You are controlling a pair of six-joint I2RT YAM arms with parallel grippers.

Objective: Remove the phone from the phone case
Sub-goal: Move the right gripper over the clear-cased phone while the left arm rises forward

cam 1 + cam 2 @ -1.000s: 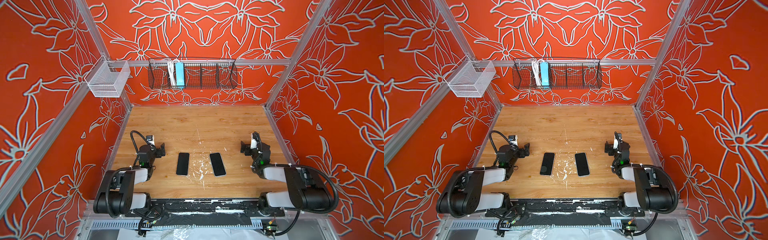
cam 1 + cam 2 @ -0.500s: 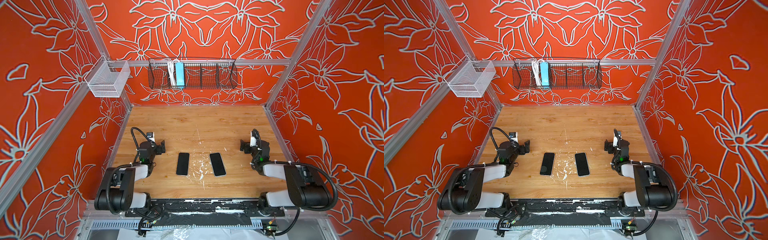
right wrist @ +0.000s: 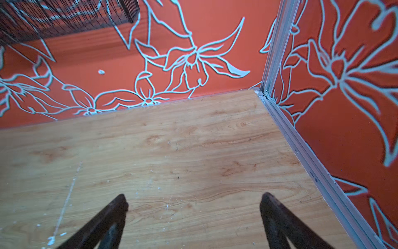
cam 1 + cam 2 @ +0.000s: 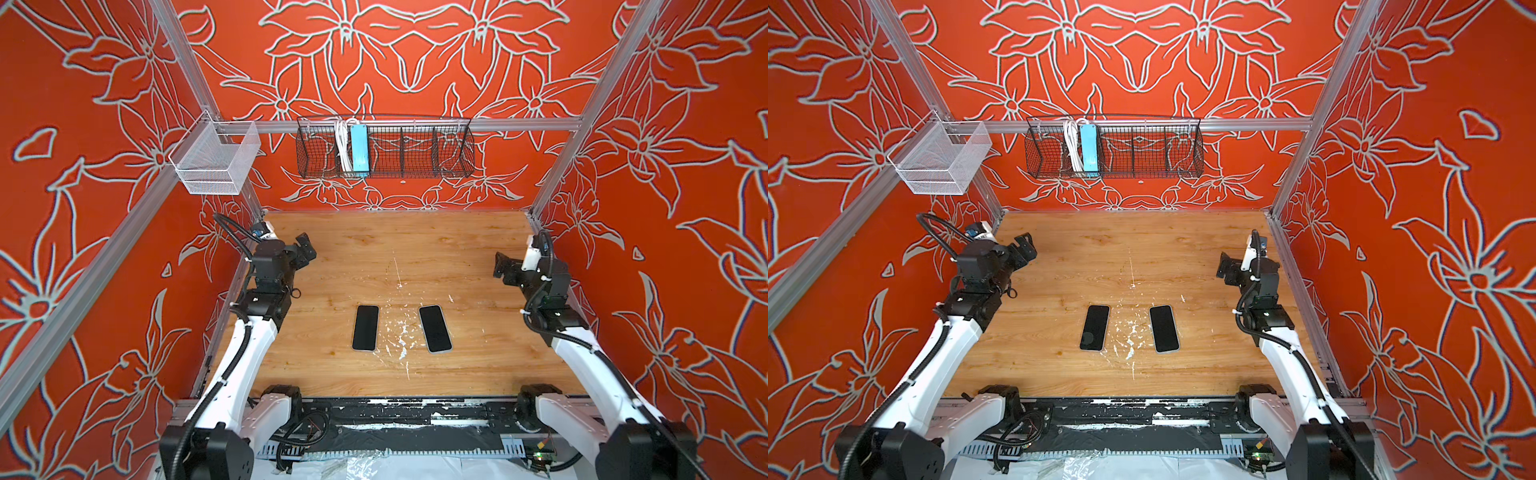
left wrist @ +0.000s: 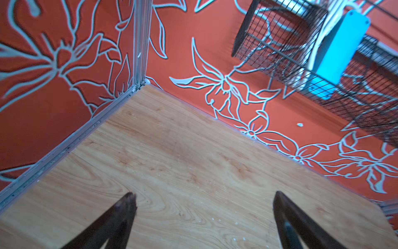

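Two black phones lie flat side by side on the wooden table in both top views, the left one (image 4: 365,328) (image 4: 1095,328) and the right one (image 4: 435,329) (image 4: 1164,329). Each shows a thin pale rim; I cannot tell which sits in the phone case. My left gripper (image 4: 305,245) (image 5: 204,198) hangs open near the far left wall, well away from the phones. Over by the right wall, my right gripper (image 4: 500,266) (image 3: 193,200) is also open. Both wrist views show only bare wood between the fingers.
A black wire basket (image 4: 384,145) on the back wall holds a blue box (image 4: 359,147) and a white cable. A white mesh bin (image 4: 216,162) hangs at the back left. White scuff marks (image 4: 399,332) lie between the phones. Red walls close three sides.
Both arms have risen and drawn back from the phones toward the far side, the left more than the right. The phones have not moved.
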